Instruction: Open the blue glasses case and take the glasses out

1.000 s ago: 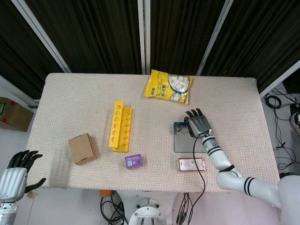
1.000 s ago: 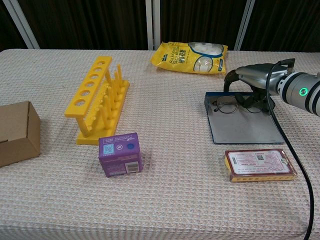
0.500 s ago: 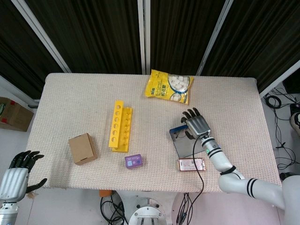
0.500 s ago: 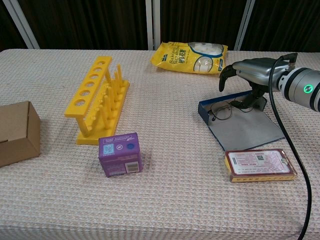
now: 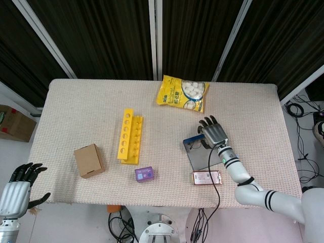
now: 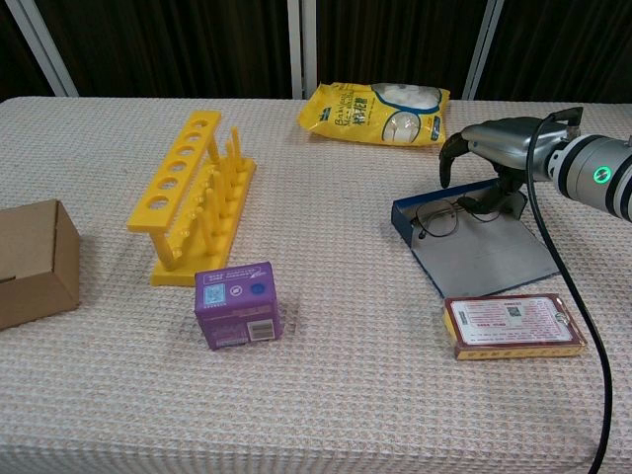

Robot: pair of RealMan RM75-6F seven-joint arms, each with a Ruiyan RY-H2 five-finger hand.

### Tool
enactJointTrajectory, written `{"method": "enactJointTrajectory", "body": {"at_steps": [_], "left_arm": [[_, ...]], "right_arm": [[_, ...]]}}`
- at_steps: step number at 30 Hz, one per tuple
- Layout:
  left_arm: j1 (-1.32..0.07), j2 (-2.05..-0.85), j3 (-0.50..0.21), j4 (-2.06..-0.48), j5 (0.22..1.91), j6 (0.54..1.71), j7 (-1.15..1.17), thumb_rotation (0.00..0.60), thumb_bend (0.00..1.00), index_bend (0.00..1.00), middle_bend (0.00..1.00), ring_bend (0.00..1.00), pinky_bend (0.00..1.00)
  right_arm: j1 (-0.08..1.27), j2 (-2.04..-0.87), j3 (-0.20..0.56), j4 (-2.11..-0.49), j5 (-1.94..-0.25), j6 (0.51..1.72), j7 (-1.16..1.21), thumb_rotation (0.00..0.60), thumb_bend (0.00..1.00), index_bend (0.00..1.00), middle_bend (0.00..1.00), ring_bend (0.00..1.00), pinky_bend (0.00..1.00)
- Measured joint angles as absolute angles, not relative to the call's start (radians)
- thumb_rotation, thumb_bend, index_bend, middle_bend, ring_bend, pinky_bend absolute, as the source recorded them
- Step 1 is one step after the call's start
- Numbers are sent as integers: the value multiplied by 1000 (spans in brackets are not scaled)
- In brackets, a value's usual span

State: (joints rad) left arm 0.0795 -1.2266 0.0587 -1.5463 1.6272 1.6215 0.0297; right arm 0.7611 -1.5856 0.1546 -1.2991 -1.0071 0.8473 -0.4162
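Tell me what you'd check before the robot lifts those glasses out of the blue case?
1. Blue glasses case open, lid flat on the table: ok.
2. Glasses visible in the case's far end: ok.
3. Right hand over the glasses, fingers curled down at them: ok.
4. Firm grip on the frame: cannot tell.
5. Red box close to the case's near edge, but not under the hand: ok.
6. Left hand off the table, open, out of the way: ok.

Red box (image 6: 513,325) just beside case (image 6: 479,247).
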Motion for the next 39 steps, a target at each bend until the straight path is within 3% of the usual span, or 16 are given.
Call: {"method": "enactJointTrajectory", "body": {"at_steps": [22,30,39], "left_arm": [[76,-1228,56,-1544,1622,1613,31,600,93,275,202,120,141],[71,-1233,55,-1539,1619,1603,29,600,92,274,202,120,141],[65,-1235,53,-1536,1615,1594,28,600,92,274,202,120,141]], "right_arm": [[777,-1601,155,-1270,-999,849,-422,600,477,545,246,37,3],[768,-1667,162,-1211,-1107,965,-375,600,477,549,247,49,0],[754,-1851,169,-932,-1250,1132,-256,600,477,549,244,49,0]]}}
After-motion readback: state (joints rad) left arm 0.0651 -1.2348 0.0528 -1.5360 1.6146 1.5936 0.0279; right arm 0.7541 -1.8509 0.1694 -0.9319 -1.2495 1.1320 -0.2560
